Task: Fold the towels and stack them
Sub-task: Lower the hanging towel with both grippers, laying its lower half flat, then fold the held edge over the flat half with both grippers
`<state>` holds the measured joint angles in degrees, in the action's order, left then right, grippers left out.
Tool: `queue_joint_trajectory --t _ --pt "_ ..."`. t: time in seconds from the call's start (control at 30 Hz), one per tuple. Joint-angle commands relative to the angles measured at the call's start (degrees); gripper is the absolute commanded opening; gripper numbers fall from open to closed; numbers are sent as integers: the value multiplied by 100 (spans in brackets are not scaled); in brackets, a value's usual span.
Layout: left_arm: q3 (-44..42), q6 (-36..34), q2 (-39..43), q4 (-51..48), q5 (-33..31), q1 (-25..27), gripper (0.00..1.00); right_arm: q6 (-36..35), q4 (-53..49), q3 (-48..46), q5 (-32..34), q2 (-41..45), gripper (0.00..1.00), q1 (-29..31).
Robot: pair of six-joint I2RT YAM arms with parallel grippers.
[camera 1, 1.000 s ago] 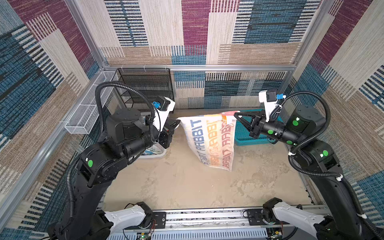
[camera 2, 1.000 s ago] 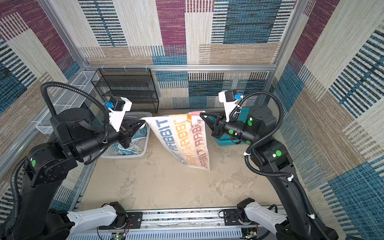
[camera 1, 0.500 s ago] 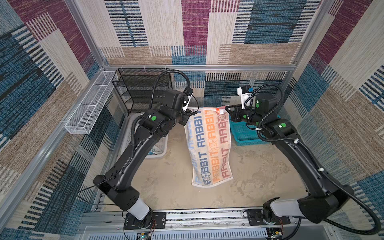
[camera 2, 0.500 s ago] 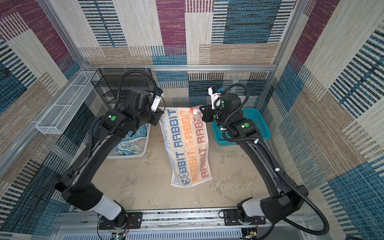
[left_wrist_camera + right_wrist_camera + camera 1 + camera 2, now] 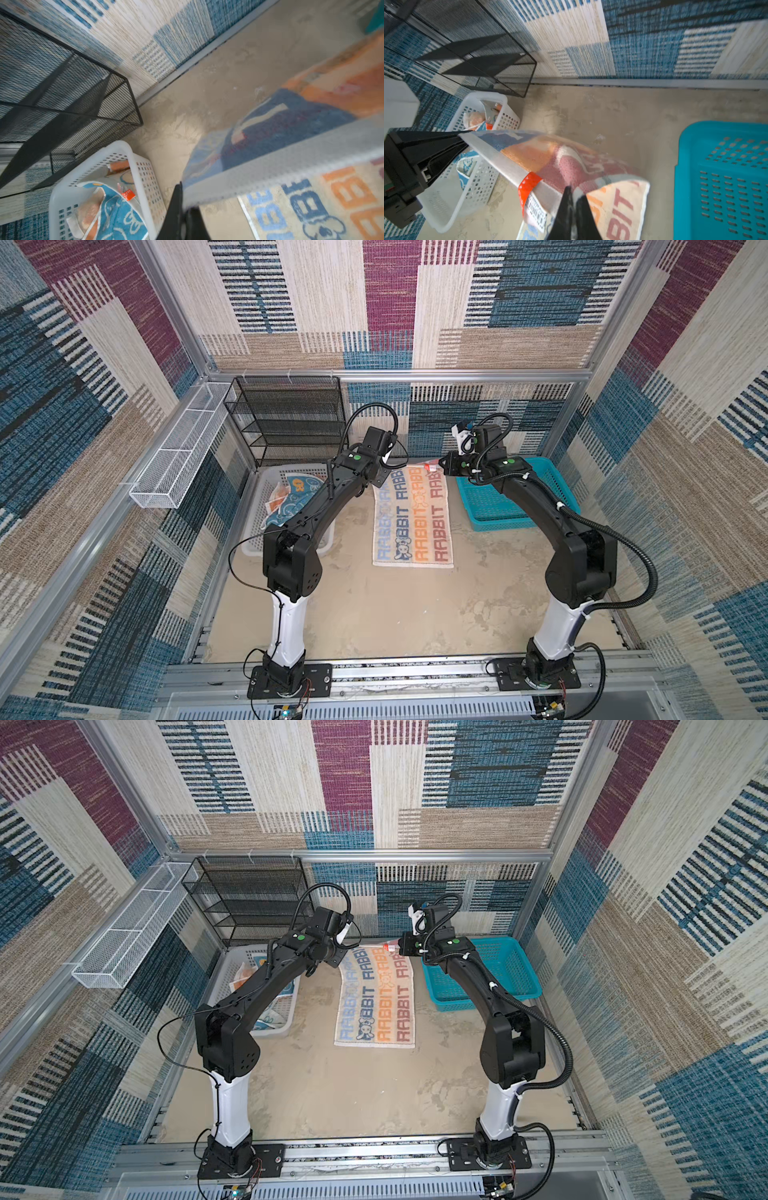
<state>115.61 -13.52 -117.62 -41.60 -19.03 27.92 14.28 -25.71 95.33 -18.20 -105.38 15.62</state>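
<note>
Lettered towel [image 5: 412, 526] lies mostly flat, far corners clamped by left pincer [image 5: 390, 475] and right pincer [image 5: 440, 462].

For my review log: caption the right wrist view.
Right gripper grips the RABBIT towel by a corner, teal basket alongside.

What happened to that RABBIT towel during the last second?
The left gripper and right gripper reached toward the back wall, laying the hanging RABBIT towel mostly flat on the table. They stay shut on its far corners. The other towels stay in the white basket.
</note>
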Motion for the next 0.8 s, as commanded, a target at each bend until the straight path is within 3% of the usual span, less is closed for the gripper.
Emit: queue_joint_trajectory --t 0.0,0.3,0.77 --pt "-542 303 122 40 4 41 0 -11 295 -467 -104 33 0 -9" --pt "-2714 1158 743 601 8 509 0 203 889 -2629 -97 784 0 12" --pt "-3934 1413 1364 790 -630 1164 0 487 1356 -4434 91 1534 0 308"
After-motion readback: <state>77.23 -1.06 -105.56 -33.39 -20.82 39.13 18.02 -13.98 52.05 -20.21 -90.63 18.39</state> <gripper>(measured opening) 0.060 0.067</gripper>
